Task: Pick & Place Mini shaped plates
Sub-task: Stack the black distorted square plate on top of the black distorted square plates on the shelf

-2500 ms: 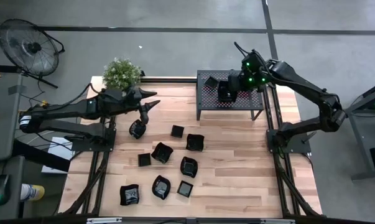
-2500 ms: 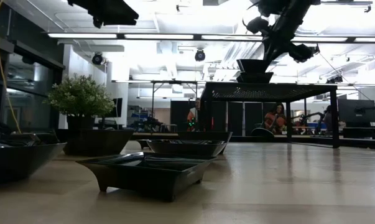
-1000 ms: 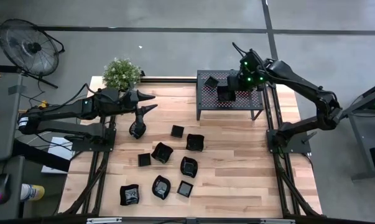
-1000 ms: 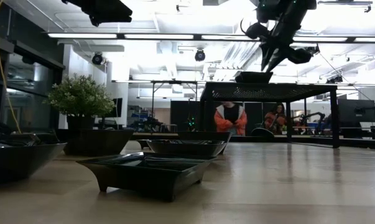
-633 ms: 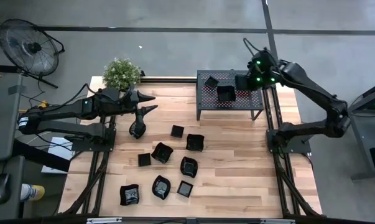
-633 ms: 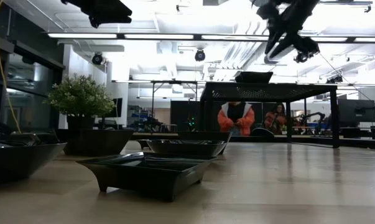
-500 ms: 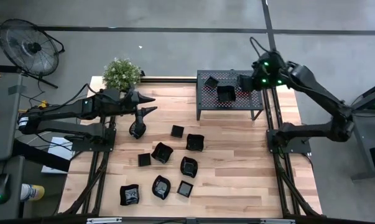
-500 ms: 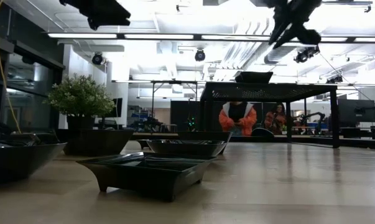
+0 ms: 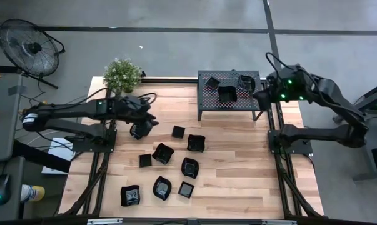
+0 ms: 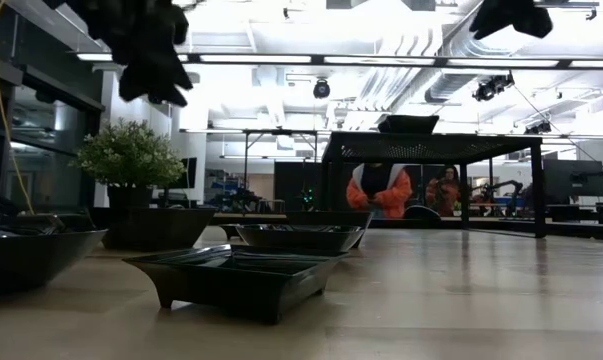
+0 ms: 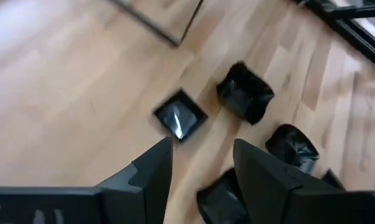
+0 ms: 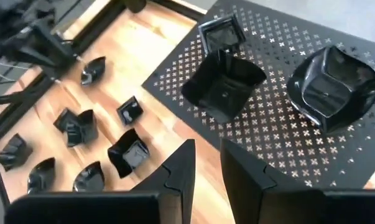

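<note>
Both pairs of jaws stand apart, holding nothing. The right gripper (image 12: 204,163) hangs off the rack (image 12: 280,124) edge; its wrist view shows three plates (image 12: 223,86) there, beyond the fingertips. The left gripper (image 11: 196,158) hovers over the table's plates (image 11: 180,117), unresolved from above.

A robotics lab: ceiling strip lights (image 10: 281,58), concrete floor (image 9: 175,50), floor fan (image 9: 27,45).

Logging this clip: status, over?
Left gripper open above table plates. Right gripper empty, jaws parted, off the rack. Three plates on rack. Nothing blocking.
</note>
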